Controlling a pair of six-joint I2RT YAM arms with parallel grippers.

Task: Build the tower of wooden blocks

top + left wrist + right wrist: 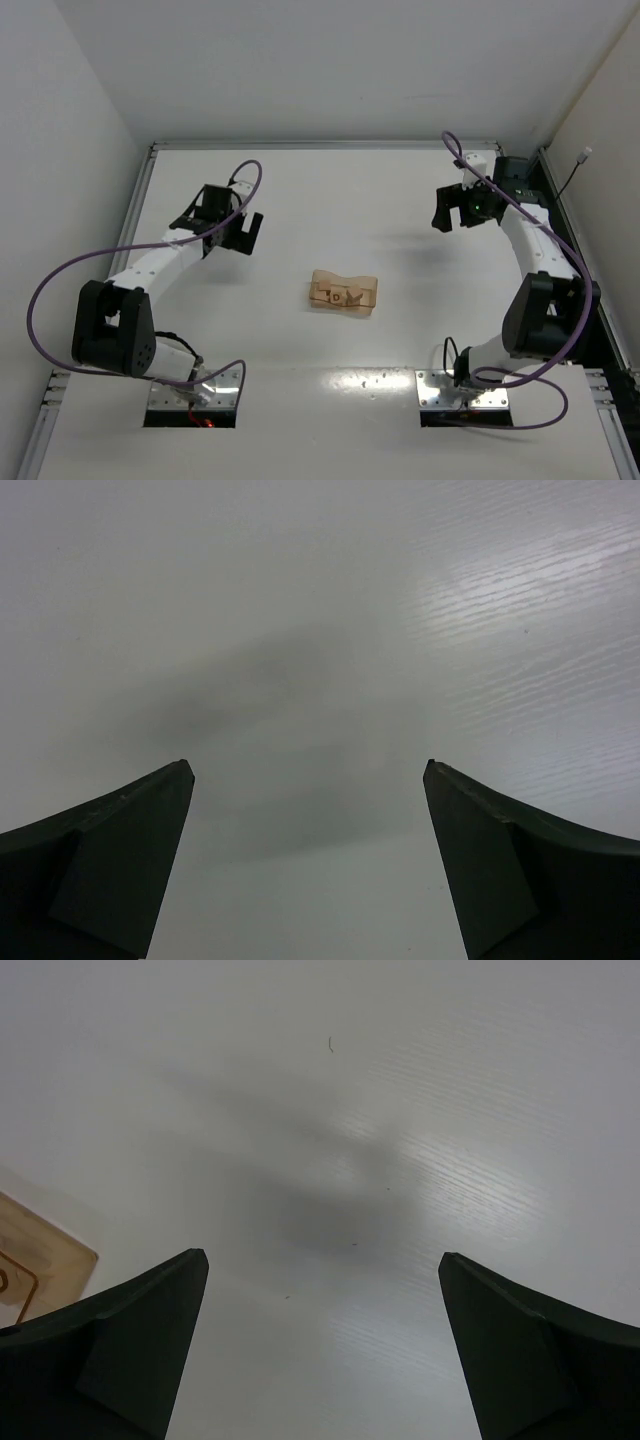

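Top external view, from left to right: the left black-and-white robot arm [150, 265] reaches from its base at the near left toward the far left of the flat white tabletop [300, 200], with a thin purple cable [45, 275] looping beside it. The left end effector [233, 238] hangs above bare surface, well apart from the task's things. In the left wrist view its two dark fingers [120, 850] are spread wide at the lower corners, and the left end effector [308, 770] has nothing between them but the tabletop and a soft shadow. Near the middle of the tabletop, between the two arms, the small light-tan wooden cubes [342, 292] sit touching one another in a low cluster, and one shows a dark mark on a face; their number cannot be made out. At the far right, the right end effector [455, 215] hovers over bare tabletop, also well away from the cluster. In the right wrist view the right end effector [323, 1255] is likewise gaping wide and holding nothing, and a corner of a larger tan wooden piece with a dark curved mark shows at the left edge.
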